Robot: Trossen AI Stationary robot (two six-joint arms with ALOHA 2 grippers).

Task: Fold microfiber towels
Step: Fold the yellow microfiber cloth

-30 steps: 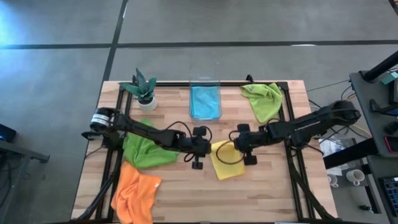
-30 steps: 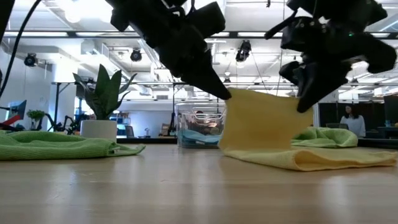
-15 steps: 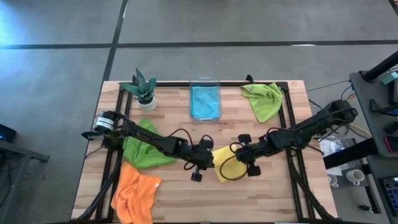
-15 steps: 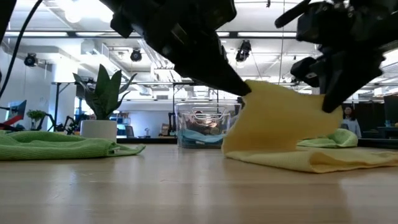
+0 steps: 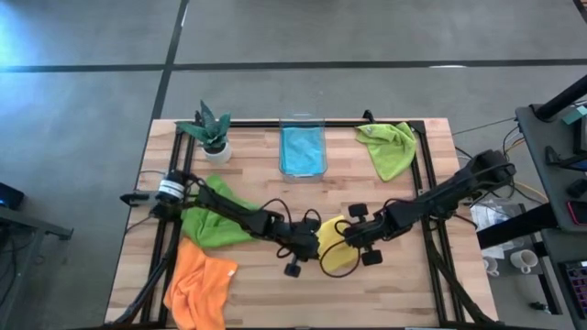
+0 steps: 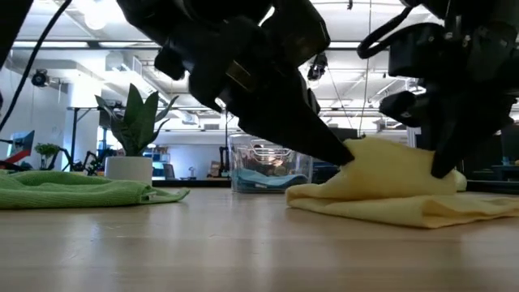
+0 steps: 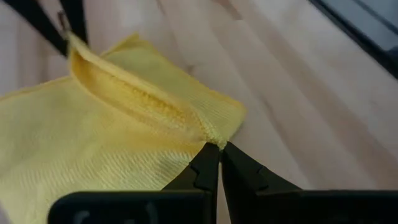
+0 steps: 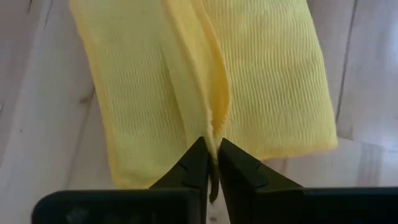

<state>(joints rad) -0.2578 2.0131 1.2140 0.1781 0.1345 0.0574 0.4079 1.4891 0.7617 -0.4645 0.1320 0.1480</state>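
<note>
On the table (image 5: 275,284), yellow towel (image 5: 335,247) — doubled over, ridged — lies bunched.

Overhead view straight down, low view level across the table, wrist views close; yellow towel (image 5: 336,249) in all.

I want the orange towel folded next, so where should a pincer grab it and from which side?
Grip a corner of the orange towel on its right edge, coming straight down from above. It lies rumpled at the table's front left, and that edge faces bare wood, away from the green towel behind it.
</note>
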